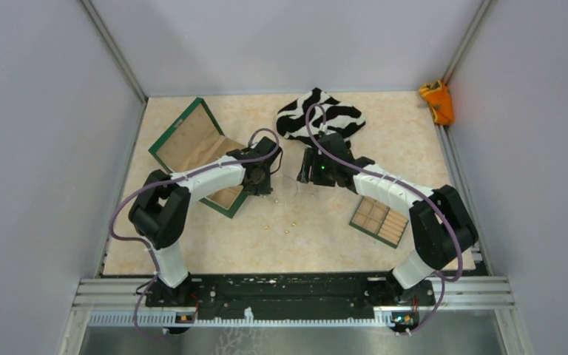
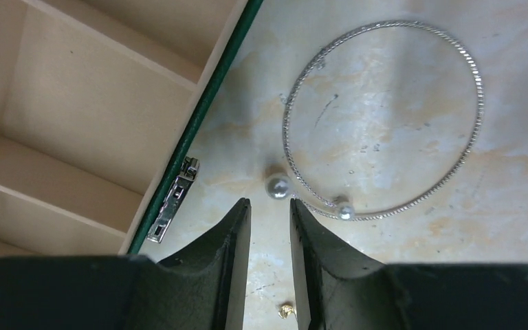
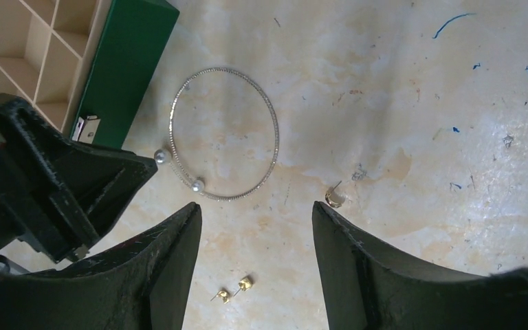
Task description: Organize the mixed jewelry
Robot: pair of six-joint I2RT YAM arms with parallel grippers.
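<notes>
Plain pale grey walls point(image 1: 281, 37) close in the left, far and right sides, joined by aluminium corner posts point(image 1: 115, 52). The beige marbled worktop point(image 1: 414, 126) is evenly lit and carries small blue pen marks point(image 3: 454, 24). An aluminium rail point(image 1: 481, 294) runs along its near edge.

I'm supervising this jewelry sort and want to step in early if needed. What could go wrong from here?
1. The hoop lies flat on the table. The left gripper, its fingers only narrowly parted, may skid off the thin wire or shove it against the green box.
2. The right gripper hangs open close beside the left one, so the two may collide.
3. The gold studs lie near the right fingers and could get scattered.
</notes>
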